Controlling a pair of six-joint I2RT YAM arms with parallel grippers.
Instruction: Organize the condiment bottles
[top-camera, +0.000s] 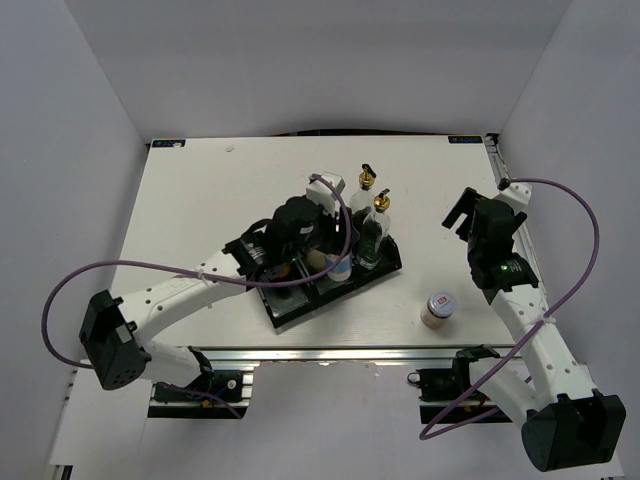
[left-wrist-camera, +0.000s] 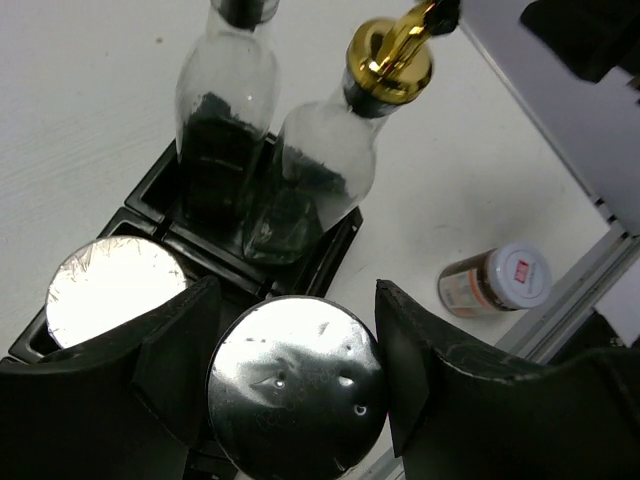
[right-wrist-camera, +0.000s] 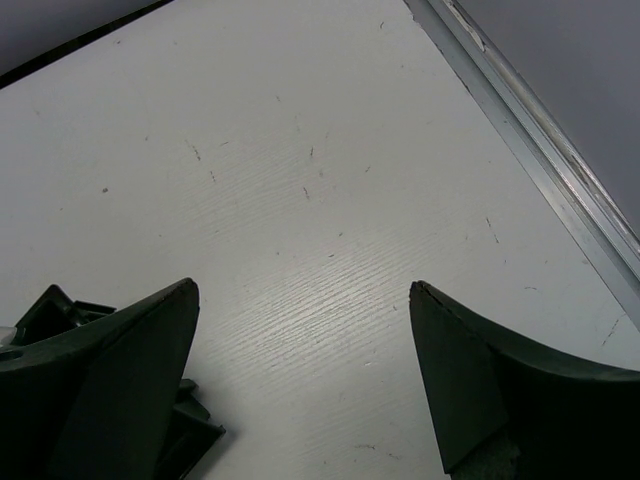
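My left gripper (top-camera: 328, 258) (left-wrist-camera: 297, 292) is over the black tray (top-camera: 290, 310), its jaws closed against a silver-capped shaker (left-wrist-camera: 297, 385) held in the air above the tray. A second silver-capped shaker (left-wrist-camera: 115, 290) stands in the compartment to its left. Two clear glass bottles with gold spouts (top-camera: 366, 190) (top-camera: 377, 228) stand in the tray's far compartment; they also show in the left wrist view (left-wrist-camera: 225, 100) (left-wrist-camera: 330, 165). A brown jar with a red-marked lid (top-camera: 437, 309) (left-wrist-camera: 497, 282) stands on the table right of the tray. My right gripper (top-camera: 463, 216) (right-wrist-camera: 302, 288) is open and empty over bare table.
The table's right edge rail (right-wrist-camera: 540, 150) runs close beside my right gripper. A black corner of the tray (right-wrist-camera: 200, 425) shows at the lower left of the right wrist view. The near table edge (top-camera: 330, 350) lies just below the tray.
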